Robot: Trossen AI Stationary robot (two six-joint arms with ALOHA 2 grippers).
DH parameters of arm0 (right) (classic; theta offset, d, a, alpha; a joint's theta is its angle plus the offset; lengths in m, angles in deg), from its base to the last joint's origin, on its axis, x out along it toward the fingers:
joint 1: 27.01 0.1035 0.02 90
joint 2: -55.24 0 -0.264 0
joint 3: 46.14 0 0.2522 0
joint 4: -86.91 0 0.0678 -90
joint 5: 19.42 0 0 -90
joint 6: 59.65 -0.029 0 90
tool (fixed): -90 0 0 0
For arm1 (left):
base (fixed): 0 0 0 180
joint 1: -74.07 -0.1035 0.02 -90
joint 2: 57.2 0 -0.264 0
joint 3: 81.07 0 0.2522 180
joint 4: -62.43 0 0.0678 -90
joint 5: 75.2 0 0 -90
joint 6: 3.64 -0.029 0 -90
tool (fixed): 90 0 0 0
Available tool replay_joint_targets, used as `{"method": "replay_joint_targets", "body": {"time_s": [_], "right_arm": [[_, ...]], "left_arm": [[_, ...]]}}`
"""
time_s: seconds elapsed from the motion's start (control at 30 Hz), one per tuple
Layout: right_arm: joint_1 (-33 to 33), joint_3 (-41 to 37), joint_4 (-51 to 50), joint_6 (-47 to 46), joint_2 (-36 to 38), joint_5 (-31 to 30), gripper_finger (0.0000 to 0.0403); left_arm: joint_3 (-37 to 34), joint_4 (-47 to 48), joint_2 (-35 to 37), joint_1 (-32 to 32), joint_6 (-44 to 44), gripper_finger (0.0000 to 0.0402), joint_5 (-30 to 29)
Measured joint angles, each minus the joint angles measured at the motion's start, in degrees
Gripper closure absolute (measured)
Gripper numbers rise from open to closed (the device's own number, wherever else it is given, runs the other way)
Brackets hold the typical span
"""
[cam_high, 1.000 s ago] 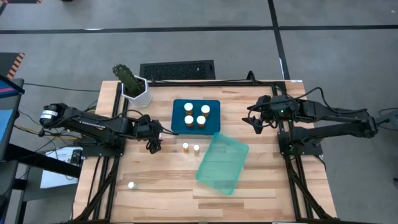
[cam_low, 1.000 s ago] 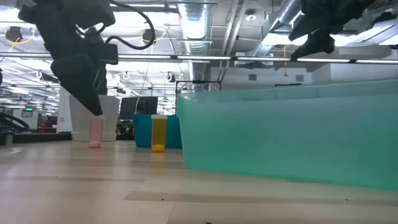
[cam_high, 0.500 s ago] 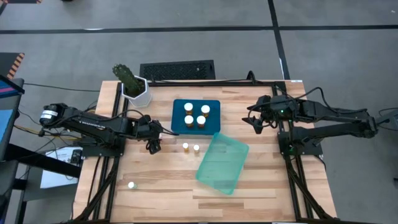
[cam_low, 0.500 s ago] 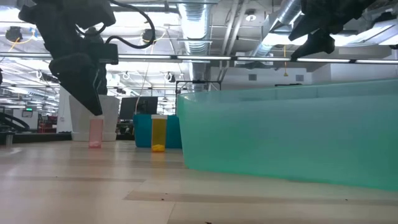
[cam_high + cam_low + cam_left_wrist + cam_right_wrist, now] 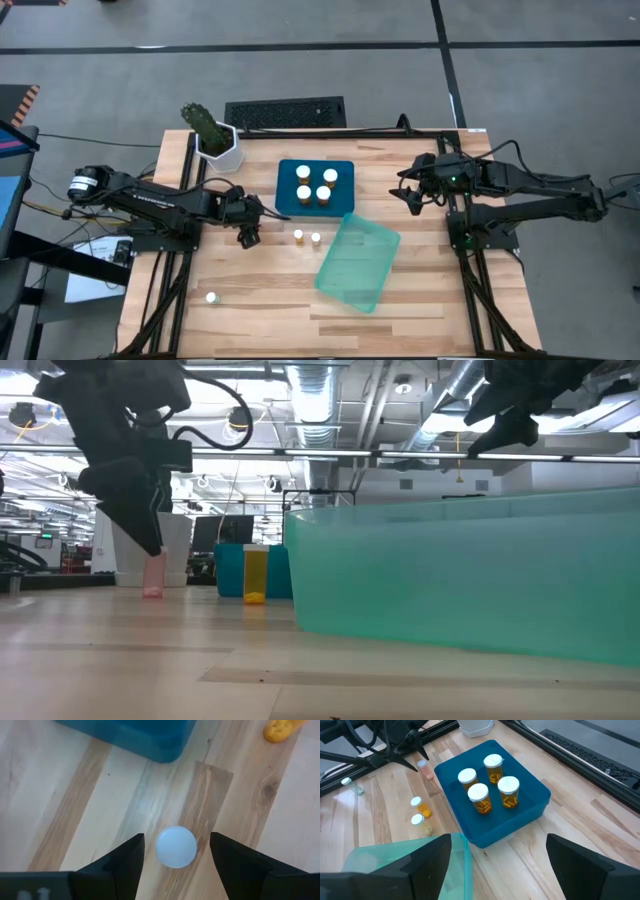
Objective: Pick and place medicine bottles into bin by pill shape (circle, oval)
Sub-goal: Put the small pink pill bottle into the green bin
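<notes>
My left gripper (image 5: 249, 235) hangs open, fingers pointing down, over a slim pale bottle with a white cap (image 5: 175, 847). The cap shows between the two fingers, and the fingertips (image 5: 150, 542) stand just above the bottle (image 5: 153, 574), which stands upright on the table. Four amber bottles (image 5: 490, 782) stand in the blue bin (image 5: 345, 168). Two slim bottles (image 5: 298, 236) (image 5: 315, 239) stand between the blue bin and the teal bin (image 5: 358, 262). Another pale bottle (image 5: 211, 297) is at the near left. My right gripper (image 5: 411, 200) waits open above the table's far right.
A white hexagonal pot with a cactus (image 5: 218, 140) stands at the far left corner, and a black perforated panel lies beyond the far edge. The teal bin (image 5: 470, 575) fills the low view's right. Bare wood lies at the near left and near right.
My left gripper has stayed in place and closed a little over the pale bottle. The bottles and the bins have stayed in place.
</notes>
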Motion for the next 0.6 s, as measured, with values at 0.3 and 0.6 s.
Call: {"method": "replay_joint_targets", "body": {"time_s": [0.3, 0.6], "right_arm": [[0.0, 0.0, 0.0, 0.0, 0.0, 0.0, 0.0069], [0.0, 0.0, 0.0, -0.1, 0.0, 0.0, 0.0069]], "left_arm": [[0.0, -0.1, 0.0, 0.0, -0.2, 0.0239, 1.2], [0.0, -0.1, 0.0, 0.0, 0.0, 0.0291, 1.5]]}}
